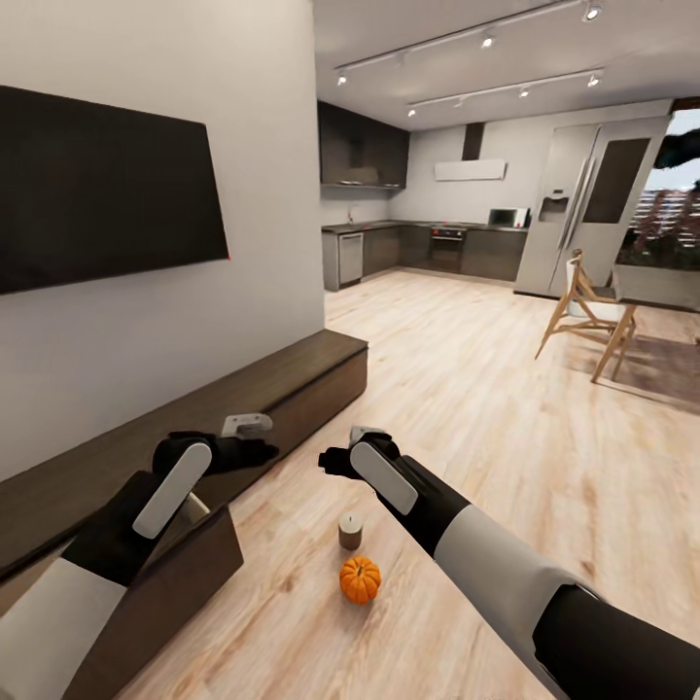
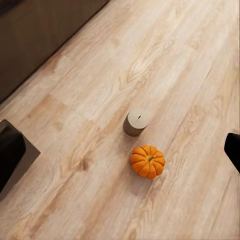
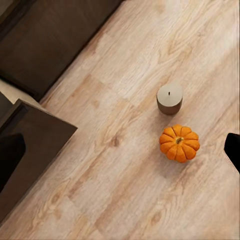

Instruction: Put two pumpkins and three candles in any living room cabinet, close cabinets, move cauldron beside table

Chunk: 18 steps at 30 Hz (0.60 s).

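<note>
A small orange pumpkin sits on the wood floor. A stubby beige candle stands upright just beyond it, a small gap apart. The long dark brown cabinet runs along the left wall, and one drawer is pulled open at the near left. My left gripper hovers above the floor beside the open drawer, open and empty. My right gripper hangs open and empty above the floor, higher than the candle. Dark fingers show at the wrist views' edges.
A black TV hangs on the white wall above the cabinet. Bare wood floor stretches ahead toward the kitchen with its fridge. A wooden chair and a table stand at the right.
</note>
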Motion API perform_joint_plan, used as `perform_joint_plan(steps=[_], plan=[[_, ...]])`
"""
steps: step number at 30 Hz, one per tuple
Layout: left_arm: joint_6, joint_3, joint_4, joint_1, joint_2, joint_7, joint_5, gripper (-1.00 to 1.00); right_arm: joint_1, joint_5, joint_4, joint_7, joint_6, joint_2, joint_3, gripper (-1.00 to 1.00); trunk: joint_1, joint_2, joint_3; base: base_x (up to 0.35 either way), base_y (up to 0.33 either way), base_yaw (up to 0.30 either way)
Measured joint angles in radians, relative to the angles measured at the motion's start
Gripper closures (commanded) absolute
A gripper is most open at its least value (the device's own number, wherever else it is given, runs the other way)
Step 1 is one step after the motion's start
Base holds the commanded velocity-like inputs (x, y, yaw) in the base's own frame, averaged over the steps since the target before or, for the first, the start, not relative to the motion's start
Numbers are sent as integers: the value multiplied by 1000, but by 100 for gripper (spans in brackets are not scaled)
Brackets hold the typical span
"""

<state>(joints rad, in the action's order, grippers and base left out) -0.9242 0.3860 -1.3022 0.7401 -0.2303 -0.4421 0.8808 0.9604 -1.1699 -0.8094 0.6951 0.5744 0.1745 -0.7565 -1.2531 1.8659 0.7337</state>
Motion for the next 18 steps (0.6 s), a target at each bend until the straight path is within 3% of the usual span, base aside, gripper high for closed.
perform_joint_plan(steps=[9,18], plan=[[0,0,0,0,0,0,0,-100,0,0,1,0,0,0,1,-100,0,0,-8,0,-19,-260],[0,0,0,0,1,0,0,-100,0,0,2,0,0,0,2,-100,0,0,-16,0,-123,-261]])
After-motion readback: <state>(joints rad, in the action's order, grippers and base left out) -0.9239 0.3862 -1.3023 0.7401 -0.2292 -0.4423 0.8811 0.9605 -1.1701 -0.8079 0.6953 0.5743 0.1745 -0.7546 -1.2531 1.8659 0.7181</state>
